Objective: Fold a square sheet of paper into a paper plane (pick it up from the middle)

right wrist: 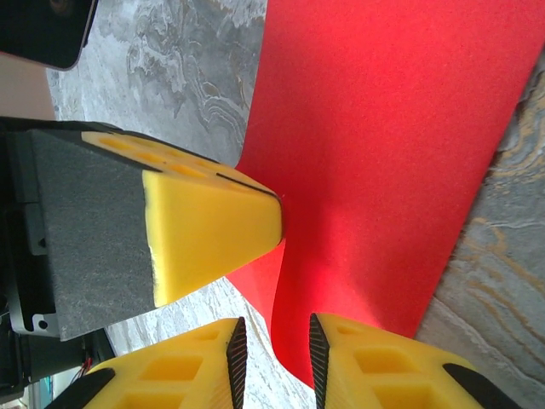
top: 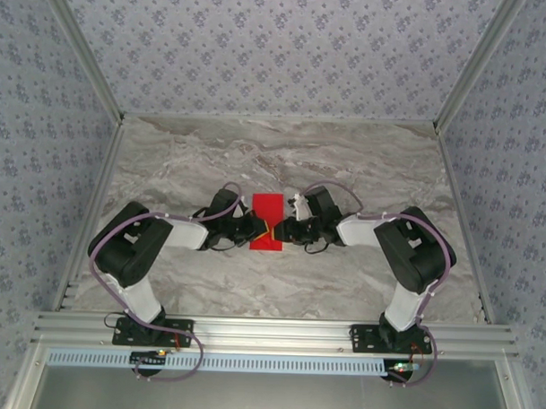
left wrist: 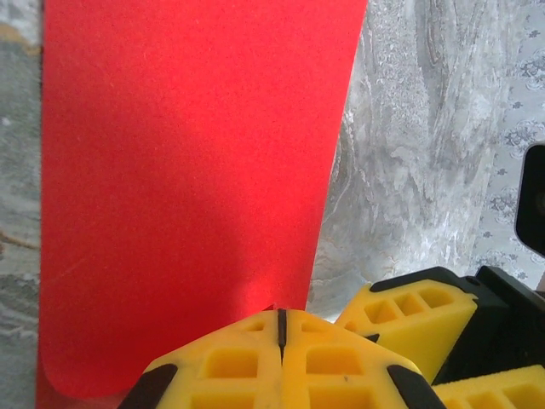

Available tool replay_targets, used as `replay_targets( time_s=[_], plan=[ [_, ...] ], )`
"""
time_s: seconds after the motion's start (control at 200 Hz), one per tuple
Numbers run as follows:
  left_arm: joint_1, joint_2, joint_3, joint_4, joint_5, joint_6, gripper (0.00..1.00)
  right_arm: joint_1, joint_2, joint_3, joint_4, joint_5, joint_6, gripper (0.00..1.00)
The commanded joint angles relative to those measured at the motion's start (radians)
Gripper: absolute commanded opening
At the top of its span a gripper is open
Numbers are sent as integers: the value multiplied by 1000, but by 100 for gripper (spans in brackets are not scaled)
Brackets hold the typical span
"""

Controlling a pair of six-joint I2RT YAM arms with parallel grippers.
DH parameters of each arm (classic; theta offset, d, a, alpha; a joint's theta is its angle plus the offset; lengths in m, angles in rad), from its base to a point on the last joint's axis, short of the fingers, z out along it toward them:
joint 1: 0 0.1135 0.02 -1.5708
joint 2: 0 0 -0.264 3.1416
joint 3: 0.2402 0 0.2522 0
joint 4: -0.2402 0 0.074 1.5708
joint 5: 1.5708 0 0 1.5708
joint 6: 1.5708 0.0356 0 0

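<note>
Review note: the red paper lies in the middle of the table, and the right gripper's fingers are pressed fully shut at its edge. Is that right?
Not quite. The red paper does lie in the middle of the table, but the right gripper has its fingers apart, with the paper's curled edge in the gap between them. The right wrist view shows this.

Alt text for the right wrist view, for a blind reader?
A bright red sheet of paper lies on the grey marble table, one edge curling up. The shut left gripper appears to pinch that edge; the right gripper stands open below.
</note>
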Motion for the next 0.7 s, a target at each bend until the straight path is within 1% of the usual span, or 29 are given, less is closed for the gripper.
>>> replay_targets(
  time_s=[0.0, 0.425, 0.58, 0.695],
  plan=[
    [5, -17, 6, 30, -15, 2, 2, 6, 20, 23, -2, -2, 2, 30],
    [8, -18, 3, 38, -16, -1, 2, 33, 68, 77, -47, -24, -58, 28],
    [8, -21, 2, 38, -16, -2, 2, 40, 87, 82, -50, -28, -62, 23],
    [11, -23, 1, 38, -17, -2, 2, 41, 89, 78, -49, -28, -61, 21]
  ],
)
